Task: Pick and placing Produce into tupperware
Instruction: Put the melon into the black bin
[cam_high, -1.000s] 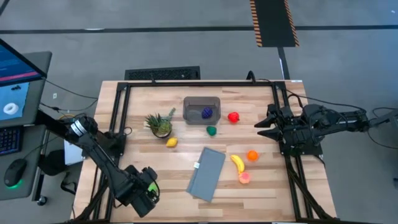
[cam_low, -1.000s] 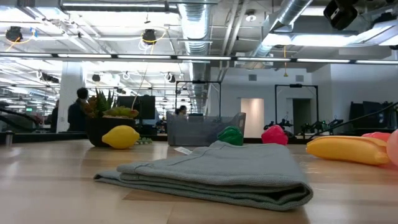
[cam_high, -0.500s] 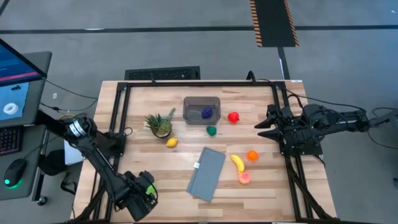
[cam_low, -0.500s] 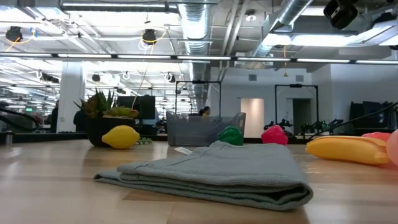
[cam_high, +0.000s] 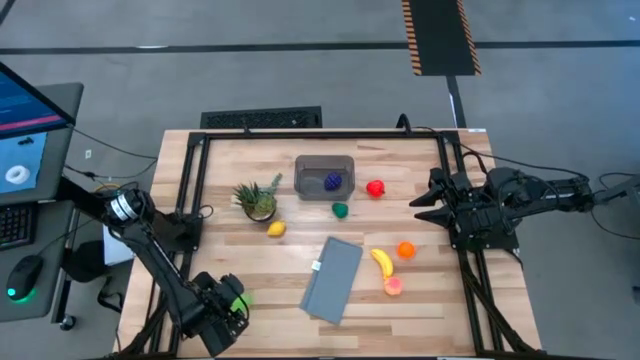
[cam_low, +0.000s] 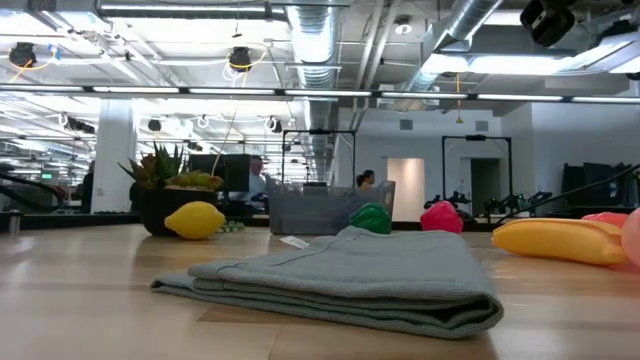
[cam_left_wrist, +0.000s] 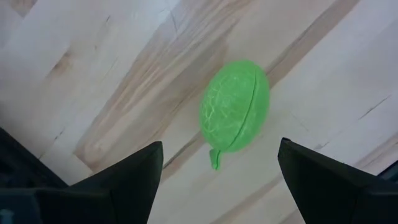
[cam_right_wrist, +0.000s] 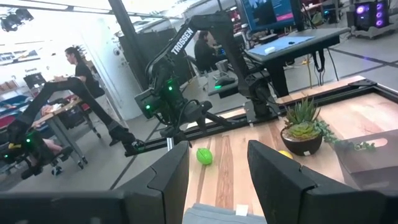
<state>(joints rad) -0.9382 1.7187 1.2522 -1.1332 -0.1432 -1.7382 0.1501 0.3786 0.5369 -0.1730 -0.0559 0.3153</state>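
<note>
Hovering over the light green fruit (cam_left_wrist: 235, 107) at the table's near left corner, your left gripper (cam_high: 222, 310) is standing wide open above it, probably lining up a grab. Moving right, the tub (cam_high: 324, 176) is holding only the purple piece (cam_high: 333, 182), while the other produce is lying loose around it. Your right gripper (cam_high: 424, 200) is waiting partly open and empty at the right edge.

Light green produce (cam_left_wrist: 234, 107), faintly veined perhaps
</note>
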